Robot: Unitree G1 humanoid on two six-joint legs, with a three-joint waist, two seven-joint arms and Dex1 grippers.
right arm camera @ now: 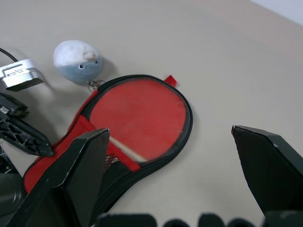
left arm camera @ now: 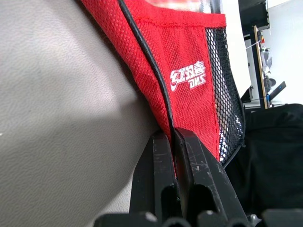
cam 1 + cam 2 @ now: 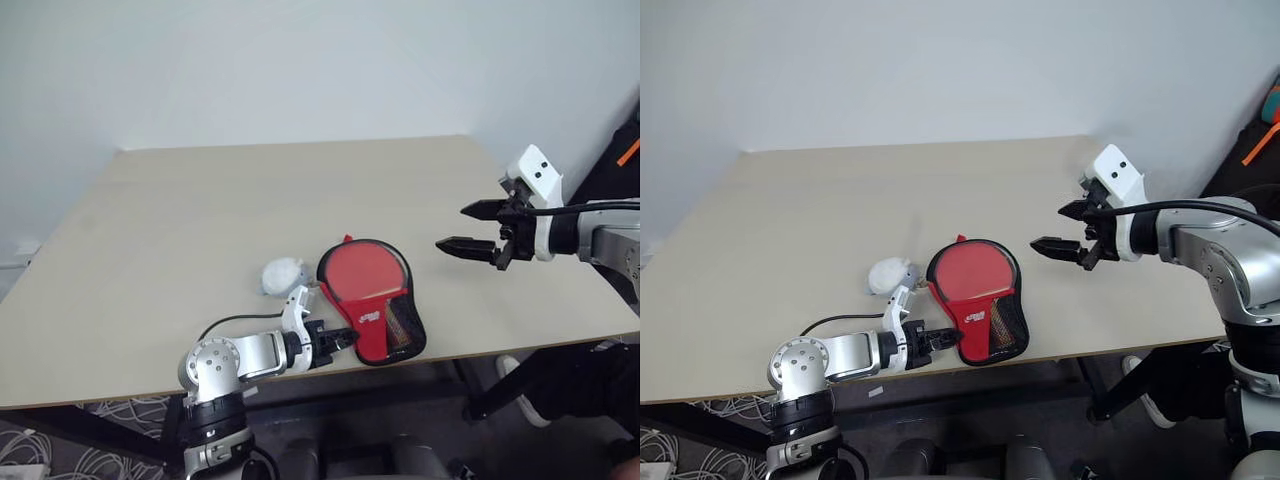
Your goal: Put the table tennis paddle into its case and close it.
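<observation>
The black-piped edge of the case (image 2: pixel 189 71) is pinched between the closed jaws of the left gripper (image 2: pixel 173 142). Red mesh fabric with a white logo (image 2: pixel 188 75) is seen beside a black mesh panel (image 2: pixel 227 94), lying on the pale desk (image 2: pixel 61 118).

My head cameras look forward and down over the table (image 3: pixel 200 220) from a slight offset, sharing the whole scene. My left wrist camera sits pressed close against the case (image 2: pixel 184 61) edge. My right wrist camera looks down from higher, catching that same case.
</observation>
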